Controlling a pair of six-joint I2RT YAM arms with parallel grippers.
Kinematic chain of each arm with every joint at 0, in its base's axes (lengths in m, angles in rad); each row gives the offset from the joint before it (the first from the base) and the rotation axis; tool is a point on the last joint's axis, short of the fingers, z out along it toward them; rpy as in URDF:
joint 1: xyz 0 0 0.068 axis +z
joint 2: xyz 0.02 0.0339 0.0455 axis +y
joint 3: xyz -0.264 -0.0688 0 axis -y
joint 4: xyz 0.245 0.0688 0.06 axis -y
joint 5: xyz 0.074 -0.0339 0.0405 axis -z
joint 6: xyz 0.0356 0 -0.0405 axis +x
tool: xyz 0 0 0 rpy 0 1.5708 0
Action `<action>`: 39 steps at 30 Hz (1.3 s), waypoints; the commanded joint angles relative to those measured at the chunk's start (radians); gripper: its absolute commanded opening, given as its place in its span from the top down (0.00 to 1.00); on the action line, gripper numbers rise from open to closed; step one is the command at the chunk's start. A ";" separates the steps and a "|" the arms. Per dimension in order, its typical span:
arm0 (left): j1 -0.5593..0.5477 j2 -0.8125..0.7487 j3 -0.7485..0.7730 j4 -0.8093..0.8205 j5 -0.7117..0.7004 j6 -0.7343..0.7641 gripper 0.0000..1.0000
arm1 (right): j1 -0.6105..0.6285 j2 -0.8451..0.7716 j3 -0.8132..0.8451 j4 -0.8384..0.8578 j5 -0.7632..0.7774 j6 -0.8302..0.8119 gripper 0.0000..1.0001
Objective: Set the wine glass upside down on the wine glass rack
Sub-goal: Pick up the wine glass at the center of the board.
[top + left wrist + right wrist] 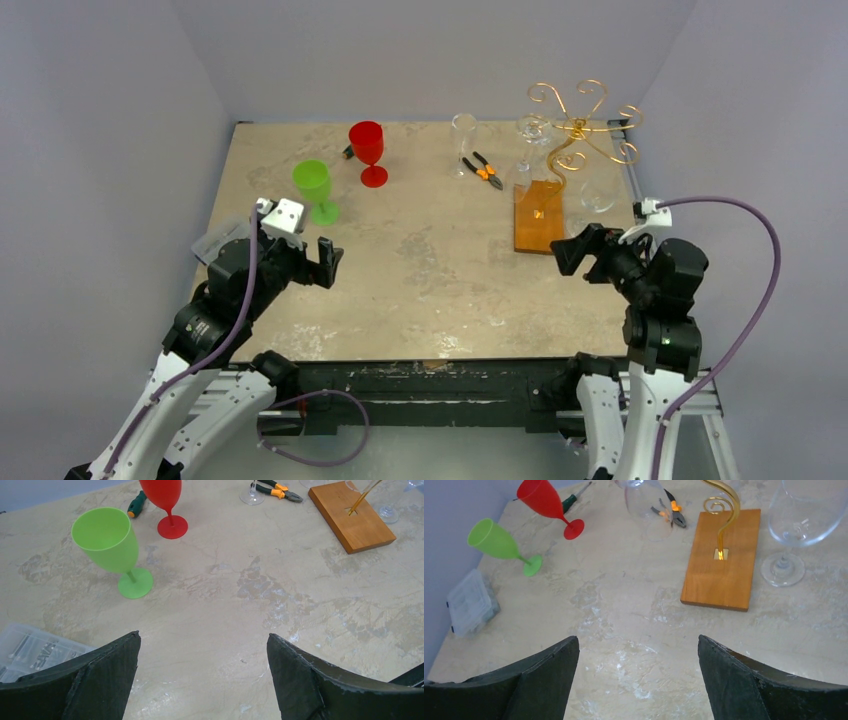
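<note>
Right wrist view is showing the wine glass rack (721,580) ahead of the right gripper (638,640) and a little to its right. Its orange-brown wooden base is lying flat on the table (624,595), and the thin gold stem is rising from a small slot in it. A clear wine glass (796,525) is standing upright on its foot just beside the right edge of the base, apart from the wire. In the top view the rack is sitting at the far right part of the table with its curled arms spreading above, and the right gripper is hovering just in front of the near end of the base, its jaws spread wide and gripping nothing. The left gripper (327,262) is waiting at the near left, well apart from the rack, its jaws also wide and empty. Left of the rack, a second clear glass (465,135) is standing beside orange-handled pliers (485,170). Further left, a red glass (368,150) and a green glass (315,188) are standing upright, with a screwdriver (137,504) lying behind the red one. A clear plastic box (469,602) is lying near the left edge.
</note>
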 commanded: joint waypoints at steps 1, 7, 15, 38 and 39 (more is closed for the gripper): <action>0.007 -0.004 -0.007 0.040 0.009 -0.011 0.07 | -0.032 0.017 -0.029 0.010 0.129 0.169 0.14; 0.007 -0.006 -0.006 0.041 0.021 -0.011 0.07 | -0.063 0.055 -0.032 -0.037 0.256 0.259 0.20; 0.007 -0.012 -0.005 0.042 0.030 -0.011 0.08 | -0.090 0.175 0.010 -0.044 0.323 0.274 0.17; 0.007 -0.023 -0.005 0.041 0.034 -0.010 0.08 | -0.157 0.358 0.084 0.107 0.411 0.269 0.29; 0.007 -0.024 -0.005 0.041 0.035 -0.010 0.08 | -0.157 0.365 0.081 0.124 0.413 0.264 0.31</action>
